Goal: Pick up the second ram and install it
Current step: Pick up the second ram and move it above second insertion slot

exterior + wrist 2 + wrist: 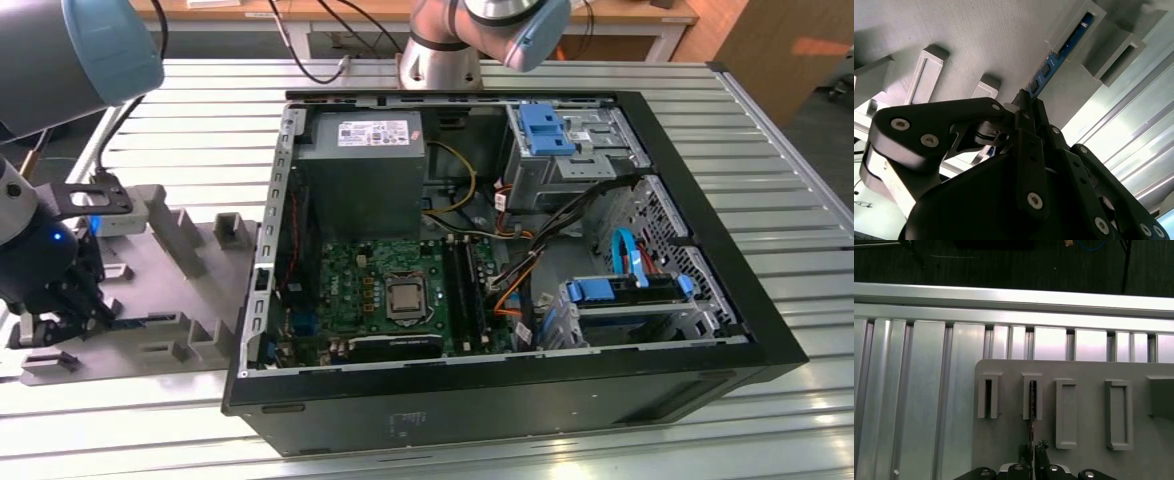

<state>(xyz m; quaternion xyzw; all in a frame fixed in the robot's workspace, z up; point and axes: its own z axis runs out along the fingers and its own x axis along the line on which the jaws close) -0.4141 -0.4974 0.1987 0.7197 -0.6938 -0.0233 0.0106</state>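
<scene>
On the grey fixture (pixel 154 335), which lies on the slatted metal counter (pixel 200 120) just beside the open computer case (pixel 467 410) on the exterior view's left, the gripper (pixel 1023 104) stands low over a row of raised slot holders. The fingers (pixel 1029 125) are clenched on the second ram (pixel 1051 65), pressed together on its near end. In the second wrist view the stick shows as a thin, bluish-dark board running away from the fingertips across the fixture's face. Its far end sits inside one of the fixture's upright holders (pixel 1079 30). In the first wrist view the same stick (pixel 1032 402) appears edge-on as a narrow dark line. It runs from that holder (pixel 1032 395) straight to the fingertips, upright on its long edge. More holders of the fixture stand on either side of it.

Off the fixture, inside the case, the green motherboard (pixel 387 290) lies flat, well apart from the gripper. Its long black memory slots (pixel 461 285) run beside the processor socket. Whether those slots carry anything cannot be told.
</scene>
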